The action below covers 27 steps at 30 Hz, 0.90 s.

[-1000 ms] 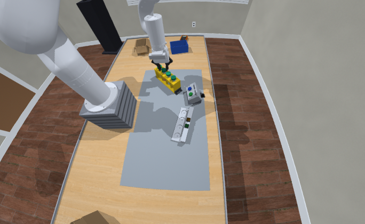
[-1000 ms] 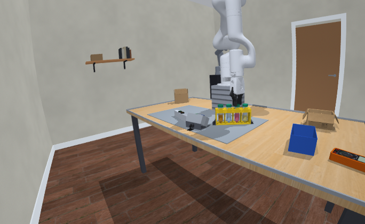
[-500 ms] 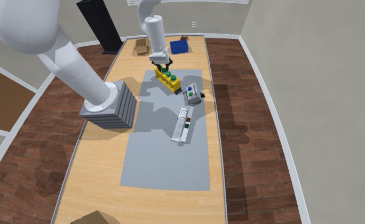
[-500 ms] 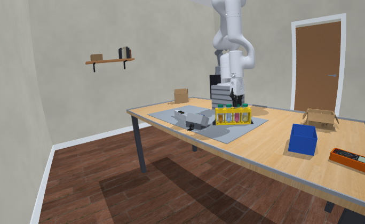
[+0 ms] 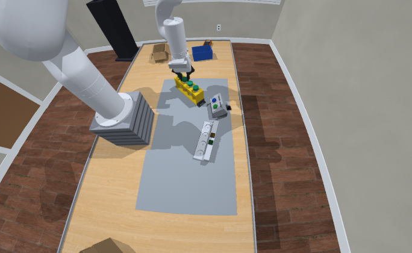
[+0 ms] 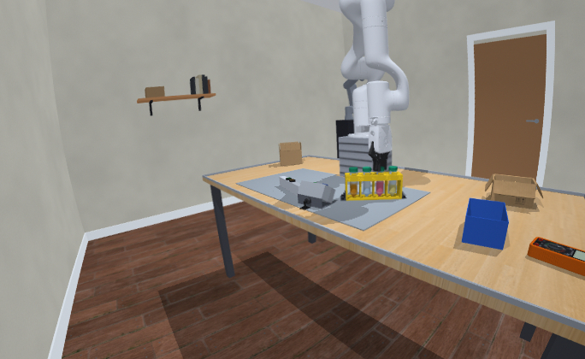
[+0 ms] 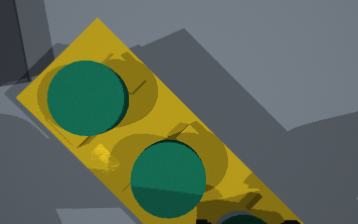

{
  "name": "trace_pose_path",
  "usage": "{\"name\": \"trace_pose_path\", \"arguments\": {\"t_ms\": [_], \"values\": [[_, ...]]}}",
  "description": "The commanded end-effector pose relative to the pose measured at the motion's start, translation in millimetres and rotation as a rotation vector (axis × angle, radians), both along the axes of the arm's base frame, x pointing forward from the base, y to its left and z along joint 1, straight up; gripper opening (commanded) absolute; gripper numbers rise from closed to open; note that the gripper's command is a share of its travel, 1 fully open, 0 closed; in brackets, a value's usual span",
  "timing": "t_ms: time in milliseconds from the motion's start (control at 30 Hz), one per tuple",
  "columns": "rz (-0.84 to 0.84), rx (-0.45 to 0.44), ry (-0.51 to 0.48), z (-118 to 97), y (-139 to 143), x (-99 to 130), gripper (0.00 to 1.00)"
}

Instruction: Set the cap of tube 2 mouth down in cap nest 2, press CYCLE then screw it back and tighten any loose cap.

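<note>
The yellow decapping station (image 5: 198, 96) (image 6: 374, 192) (image 7: 215, 135) stands on the grey mat (image 5: 185, 185) and holds tubes with green caps. My gripper (image 5: 184, 77) (image 6: 381, 167) (image 7: 246, 220) is down over the rack and shut on the cap of tube 2 (image 5: 184, 78) (image 7: 240, 219), which only just shows at the wrist view's bottom edge. The caps of tube 3 (image 5: 189, 83) (image 7: 167, 177) and tube 4 (image 5: 196, 88) (image 7: 87, 97) sit on their tubes. The white cap tray (image 5: 199, 153) (image 6: 286, 181) has empty nests and both lamps (image 5: 211, 138) dark. The key housing (image 5: 220, 110) (image 6: 315, 193) carries the blue key (image 5: 214, 100) and the green key (image 5: 214, 106).
A blue bin (image 5: 202, 52) (image 6: 485, 222), an open cardboard box (image 5: 159, 52) (image 6: 511, 189) and an orange multimeter (image 6: 560, 255) lie beyond the rack. The arm's grey pedestal (image 5: 122, 122) stands at the mat's left. Another cardboard box (image 6: 290, 152) sits at the table's other end.
</note>
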State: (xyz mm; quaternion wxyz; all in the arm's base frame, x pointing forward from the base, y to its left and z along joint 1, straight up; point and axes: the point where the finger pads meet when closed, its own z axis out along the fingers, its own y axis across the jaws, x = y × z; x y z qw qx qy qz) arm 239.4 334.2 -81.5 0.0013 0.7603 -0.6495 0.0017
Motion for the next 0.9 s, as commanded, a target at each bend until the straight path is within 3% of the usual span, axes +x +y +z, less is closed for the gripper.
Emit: {"name": "trace_pose_path", "arguments": {"t_ms": [0, 867], "values": [[0.05, 0.001, 0.0, 0.2, 0.6, 0.3, 0.0], [1.2, 0.0, 0.004, 0.9, 0.7, 0.3, 0.0]]}}
